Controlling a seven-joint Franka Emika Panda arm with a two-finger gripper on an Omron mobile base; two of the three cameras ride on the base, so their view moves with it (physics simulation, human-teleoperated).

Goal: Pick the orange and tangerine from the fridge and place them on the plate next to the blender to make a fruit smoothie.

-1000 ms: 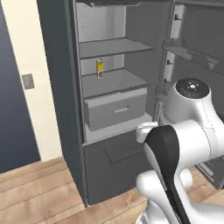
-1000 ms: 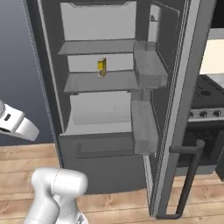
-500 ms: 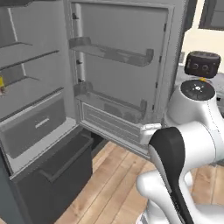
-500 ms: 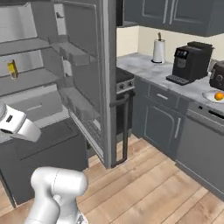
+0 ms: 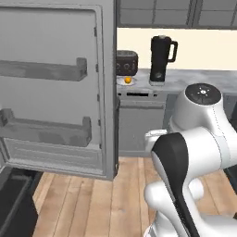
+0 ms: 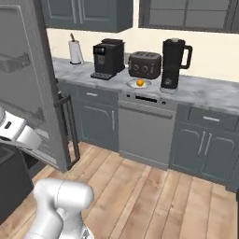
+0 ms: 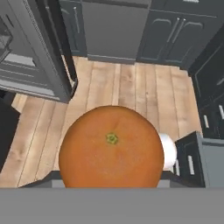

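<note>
In the hand view a dark reddish-orange ball, the tangerine (image 7: 111, 146), sits large between the jaws of my gripper (image 7: 111, 180), which is shut on it; the fruit hides the fingertips. The brighter orange (image 6: 139, 82) (image 5: 127, 79) lies on the small whitish plate (image 6: 132, 85) (image 5: 133, 84) on the grey counter. Right of the plate stands the tall black blender (image 6: 173, 63) (image 5: 160, 60). The fridge's open door (image 5: 55, 92) (image 6: 28, 93) hangs at the left, its pale shelf bins facing me.
A squat toaster (image 6: 144, 64) (image 5: 126, 62), a black coffee machine (image 6: 107, 58) and a paper towel roll (image 6: 74, 51) share the counter. Dark cabinets and a dishwasher front (image 6: 144, 128) stand below it. Wooden floor (image 6: 140, 196) lies between me and the counter.
The whole picture has swung from the fridge interior past the open door to the counter, so the base has turned right. The tangerine stays in the gripper.
</note>
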